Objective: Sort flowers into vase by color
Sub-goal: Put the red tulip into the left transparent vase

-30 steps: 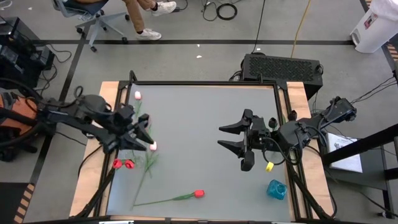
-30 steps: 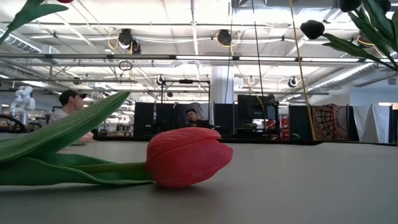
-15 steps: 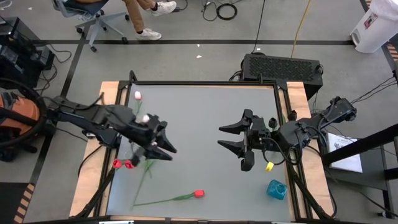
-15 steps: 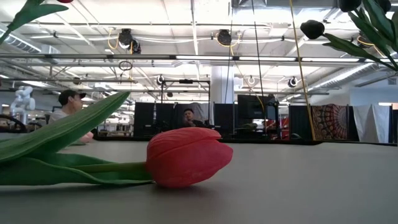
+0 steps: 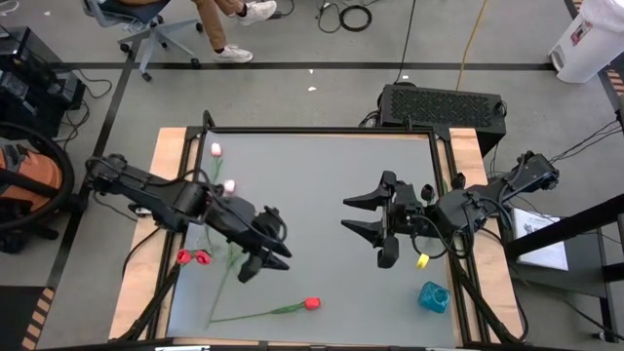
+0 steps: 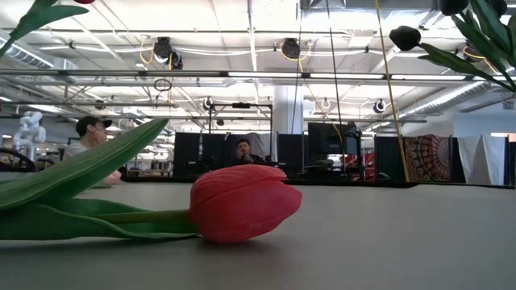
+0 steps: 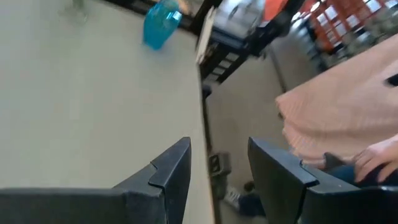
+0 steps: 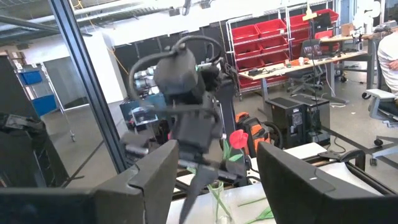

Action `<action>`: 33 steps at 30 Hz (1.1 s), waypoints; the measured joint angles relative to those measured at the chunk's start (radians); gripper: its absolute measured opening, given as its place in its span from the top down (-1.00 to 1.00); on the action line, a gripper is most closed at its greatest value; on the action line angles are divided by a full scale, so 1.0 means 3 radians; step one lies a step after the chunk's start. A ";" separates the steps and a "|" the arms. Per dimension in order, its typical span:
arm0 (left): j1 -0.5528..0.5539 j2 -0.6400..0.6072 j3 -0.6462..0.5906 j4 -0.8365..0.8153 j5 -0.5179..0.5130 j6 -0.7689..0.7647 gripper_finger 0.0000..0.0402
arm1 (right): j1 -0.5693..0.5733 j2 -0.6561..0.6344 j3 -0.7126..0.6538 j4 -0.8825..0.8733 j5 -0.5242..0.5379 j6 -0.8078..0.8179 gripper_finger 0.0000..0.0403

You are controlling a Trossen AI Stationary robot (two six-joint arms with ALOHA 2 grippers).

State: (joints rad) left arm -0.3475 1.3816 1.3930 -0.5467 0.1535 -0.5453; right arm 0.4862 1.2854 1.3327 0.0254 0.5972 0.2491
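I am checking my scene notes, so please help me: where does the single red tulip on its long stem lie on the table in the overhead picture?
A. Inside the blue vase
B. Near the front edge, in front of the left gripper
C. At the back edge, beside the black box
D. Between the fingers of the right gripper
B: the red tulip lies flat near the table's front edge, just in front of the open, empty left gripper.
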 joint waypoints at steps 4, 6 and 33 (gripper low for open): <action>-0.0016 0.0125 0.0018 -0.0249 -0.0078 -0.0011 0.17 | 0.0000 0.0000 0.0000 0.0000 0.0000 -0.0001 -0.04; -0.0018 0.0182 0.0018 -0.0355 -0.0081 -0.0031 0.17 | -0.0001 0.0000 0.0000 0.0000 0.0001 0.0000 -0.04; -0.0293 0.1025 0.0018 -0.0468 -0.0013 -0.0083 0.17 | 0.0000 0.0000 0.0000 0.0000 0.0001 0.0001 -0.04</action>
State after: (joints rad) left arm -0.4355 1.6892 1.3983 -0.6871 0.1496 -0.5701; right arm 0.4862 1.2854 1.3327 0.0254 0.5976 0.2493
